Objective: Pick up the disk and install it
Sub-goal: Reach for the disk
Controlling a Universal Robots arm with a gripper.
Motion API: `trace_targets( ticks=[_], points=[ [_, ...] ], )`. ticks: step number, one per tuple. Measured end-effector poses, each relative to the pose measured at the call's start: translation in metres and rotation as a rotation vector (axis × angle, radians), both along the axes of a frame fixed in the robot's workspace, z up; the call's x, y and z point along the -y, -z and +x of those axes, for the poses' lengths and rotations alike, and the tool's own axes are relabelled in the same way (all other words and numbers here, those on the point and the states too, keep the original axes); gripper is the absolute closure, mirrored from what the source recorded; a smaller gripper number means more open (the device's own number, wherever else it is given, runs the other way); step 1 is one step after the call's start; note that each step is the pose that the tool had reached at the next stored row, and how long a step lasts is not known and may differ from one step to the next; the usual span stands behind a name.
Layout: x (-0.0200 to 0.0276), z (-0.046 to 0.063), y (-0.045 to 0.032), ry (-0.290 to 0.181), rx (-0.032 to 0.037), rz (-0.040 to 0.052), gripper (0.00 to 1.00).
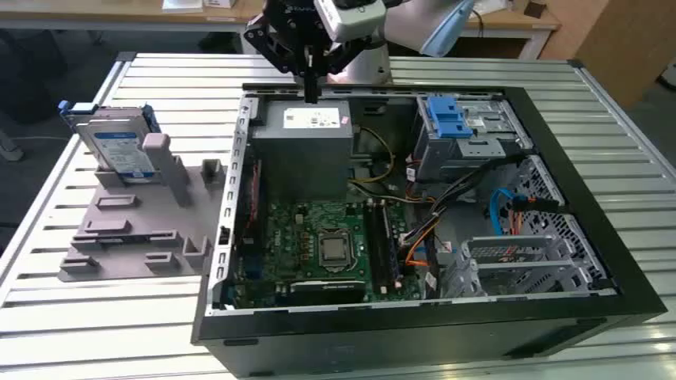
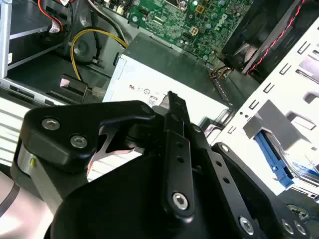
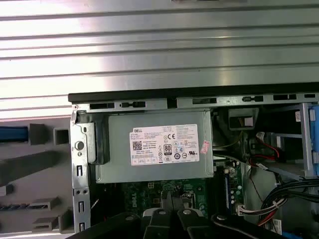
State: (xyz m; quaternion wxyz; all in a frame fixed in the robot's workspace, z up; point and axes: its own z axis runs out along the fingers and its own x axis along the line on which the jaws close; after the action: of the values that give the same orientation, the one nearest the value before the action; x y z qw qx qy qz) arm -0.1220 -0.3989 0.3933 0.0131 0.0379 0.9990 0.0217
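Looks like a robotics lab or electronics workshop: ribbed silver aluminium-profile desk [image 1: 95, 332], opened black desktop computer tower [image 1: 423, 332] lying just beneath the black end effector [image 1: 312, 93], grey moulded parts fixture [image 1: 138, 229] close by one side of it, pale wooden office tables [image 1: 507, 24] beyond.

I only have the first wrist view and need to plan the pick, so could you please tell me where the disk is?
Observer: In the exterior view the disk stands on edge in a grey holder on the table, to the exterior view's left of the computer case.
Operator: Thank you. Is the pincer close to it?
Observer: No. The pincer hangs over the power supply at the case's far side, well apart from the disk.
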Motion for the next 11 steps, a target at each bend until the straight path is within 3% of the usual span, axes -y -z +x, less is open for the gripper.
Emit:
trace_targets(
  ticks=[11],
  points=[
    [0.0000,-0.0014,0.0001,0.000,0.0000,0.0000,0.89]
  ],
)
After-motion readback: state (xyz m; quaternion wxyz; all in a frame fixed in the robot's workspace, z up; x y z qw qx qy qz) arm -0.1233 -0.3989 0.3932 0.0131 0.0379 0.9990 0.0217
